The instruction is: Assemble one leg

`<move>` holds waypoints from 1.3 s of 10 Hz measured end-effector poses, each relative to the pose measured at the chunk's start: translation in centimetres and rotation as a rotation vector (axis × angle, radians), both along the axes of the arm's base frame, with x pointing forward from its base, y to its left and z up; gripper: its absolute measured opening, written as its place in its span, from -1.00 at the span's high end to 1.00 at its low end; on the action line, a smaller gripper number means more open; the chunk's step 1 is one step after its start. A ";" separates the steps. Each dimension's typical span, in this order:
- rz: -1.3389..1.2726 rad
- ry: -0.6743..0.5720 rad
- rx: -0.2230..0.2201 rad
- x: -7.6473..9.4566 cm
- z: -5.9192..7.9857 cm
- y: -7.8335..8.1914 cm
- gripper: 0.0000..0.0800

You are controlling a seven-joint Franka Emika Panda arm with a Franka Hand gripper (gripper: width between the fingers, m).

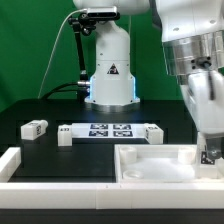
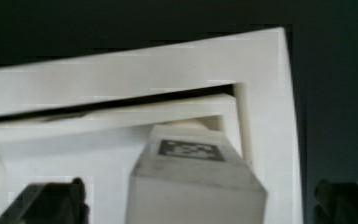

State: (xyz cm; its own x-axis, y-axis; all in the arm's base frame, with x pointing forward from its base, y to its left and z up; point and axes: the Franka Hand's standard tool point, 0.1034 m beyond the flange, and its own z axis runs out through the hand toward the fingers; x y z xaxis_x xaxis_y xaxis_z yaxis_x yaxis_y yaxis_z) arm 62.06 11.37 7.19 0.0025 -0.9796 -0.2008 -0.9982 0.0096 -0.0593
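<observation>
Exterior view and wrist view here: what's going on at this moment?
The Panda arm has its gripper down at the tray-like part, on the exterior view's right. The wrist view shows a small tagged leg between the fingers, standing against the tray's raised rim; the jaws are not clamped on it. Another small leg and the marker board lie untouched on the table.

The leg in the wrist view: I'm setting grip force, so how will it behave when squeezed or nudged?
The leg looks like a stubby solid plastic block, so probably stiff and light. Its flat faces suggest it would slide, not roll. The smooth white surface may be slippery, so the open tool should probably close squarely on its sides.
</observation>
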 end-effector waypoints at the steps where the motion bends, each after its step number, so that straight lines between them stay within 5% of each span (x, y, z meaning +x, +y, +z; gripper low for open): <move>1: 0.085 -0.017 -0.007 0.0 0.0 0.0 -0.62; 6: 0.537 -0.103 -0.040 -0.1 -0.1 0.2 -0.62; 10: 1.037 -0.127 -0.130 0.0 -0.1 0.1 -0.62; 13: 1.302 -0.162 -0.141 0.3 -0.3 -0.3 -0.62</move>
